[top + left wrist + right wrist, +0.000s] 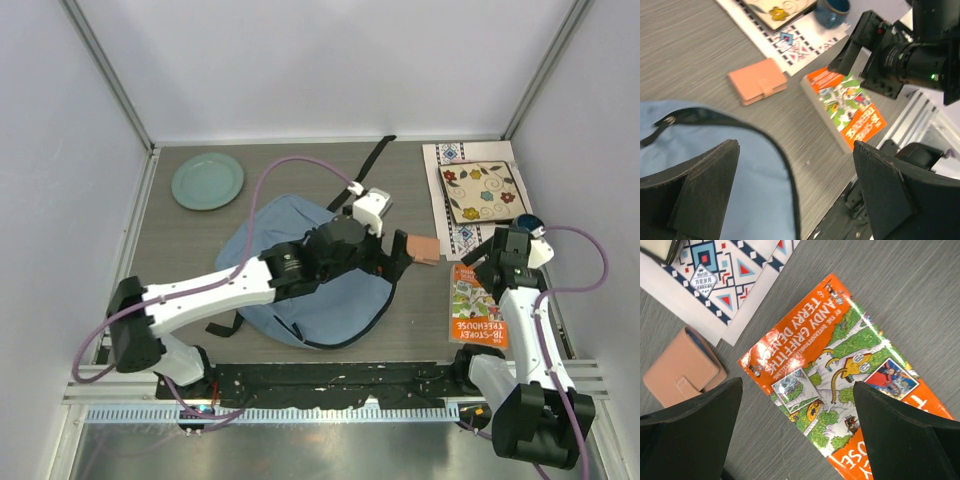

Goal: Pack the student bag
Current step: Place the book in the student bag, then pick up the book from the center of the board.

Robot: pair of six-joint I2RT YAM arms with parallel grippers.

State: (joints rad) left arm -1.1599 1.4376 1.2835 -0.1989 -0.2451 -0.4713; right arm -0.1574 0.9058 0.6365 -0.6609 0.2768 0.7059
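Grey tabletop (180, 240), student bag (320, 305) beneath left hand (400, 255) (fingers (705, 190) apart)

Lab cell, white panels (320, 60) (aluminium frame (110, 72))

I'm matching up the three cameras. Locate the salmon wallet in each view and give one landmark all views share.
Top external: salmon wallet lies right of centre, between the student bag and the orange book.
Left wrist: wallet upper left of centre, on bare table.
Right wrist: wallet at the left edge.
Shared landmark: the orange book, beside the wallet in every view.
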